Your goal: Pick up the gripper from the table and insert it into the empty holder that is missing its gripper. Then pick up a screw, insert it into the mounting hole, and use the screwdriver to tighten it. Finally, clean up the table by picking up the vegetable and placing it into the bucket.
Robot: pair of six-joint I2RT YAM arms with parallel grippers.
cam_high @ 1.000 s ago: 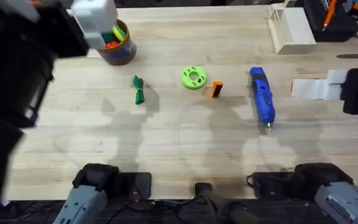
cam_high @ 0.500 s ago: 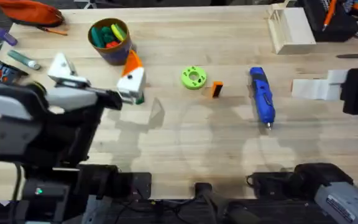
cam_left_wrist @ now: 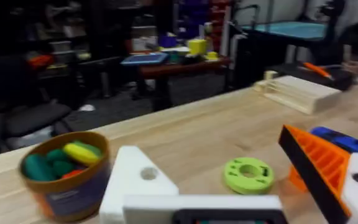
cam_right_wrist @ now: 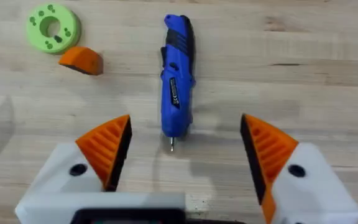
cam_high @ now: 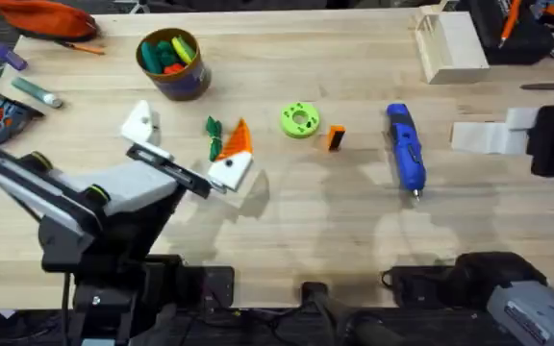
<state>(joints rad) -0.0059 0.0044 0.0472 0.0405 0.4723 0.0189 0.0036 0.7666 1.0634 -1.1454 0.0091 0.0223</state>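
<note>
1. The table (cam_high: pixel 354 221) was pale wood planking; past its far edge the left wrist view showed a dim room with dark chairs and cluttered shelving.
2. At the upper right of the overhead frame stood a pale wooden box (cam_high: pixel 450 43). At the upper left stood the bucket (cam_high: pixel 173 63), blue-sided with a gold rim, holding green, yellow and red toys.
3. The left gripper (cam_high: pixel 186 144) hovered left of centre with its jaws spread wide. One mount carried an orange finger (cam_high: pixel 237 139); the other, the empty holder (cam_high: pixel 140 122), was bare white plastic.
4. The vegetable (cam_high: pixel 214 128) lay just beside the orange finger, partly hidden by it; whether they touched could not be told.
5. The gripper (cam_high: pixel 335 137), a small orange wedge, lay on the table right of centre, just beside a lime green disc (cam_high: pixel 299 120) and well apart from the left gripper.
6. The screwdriver (cam_high: pixel 404 149) lay farther right, its bit pointing toward the near edge.
7. The right gripper (cam_right_wrist: pixel 182 149) hung above the screwdriver's bit end, its orange fingers wide apart, holding nothing.
</note>
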